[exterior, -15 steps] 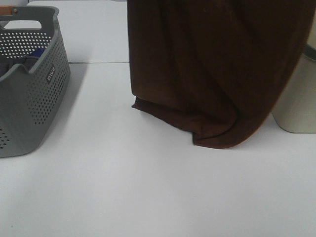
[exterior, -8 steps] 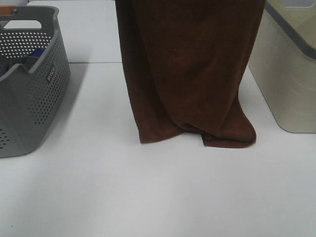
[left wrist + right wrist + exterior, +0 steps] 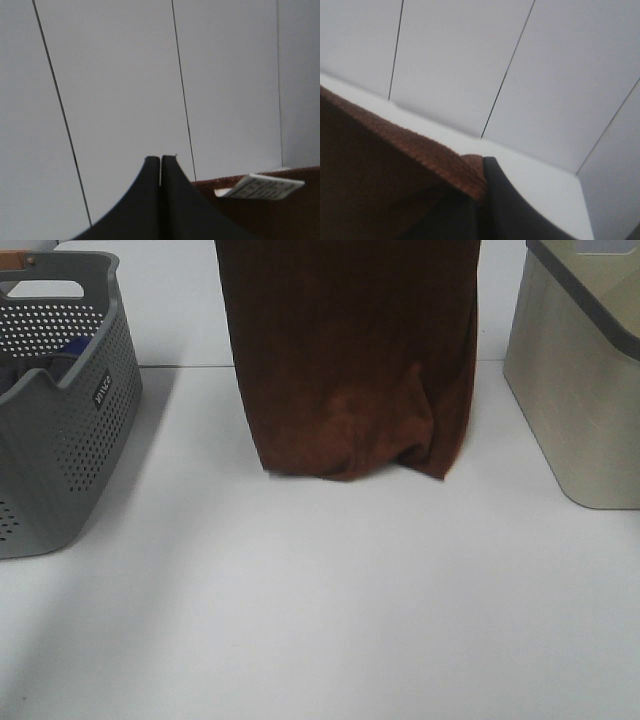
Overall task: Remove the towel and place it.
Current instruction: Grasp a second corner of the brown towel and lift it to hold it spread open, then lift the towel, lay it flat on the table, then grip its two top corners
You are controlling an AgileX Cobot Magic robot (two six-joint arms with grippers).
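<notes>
The dark reddish-brown plush towel (image 3: 345, 360) hangs like a wide curtain over the middle of the white tabletop (image 3: 320, 620). Its bunched lower edge is down at the surface, so nothing passes straight through the centre toward the back. To its left, a lane of bare table runs across to the grey perforated plastic basket (image 3: 70, 440), whose tall wall closes off that side. To its right the lane is narrower, walled by the beige rectangular bin with a grey rim (image 3: 580, 410). These 2 lanes are the only ways back past the cloth. In front of the towel, the near part of the table lies open from side to side.
</notes>
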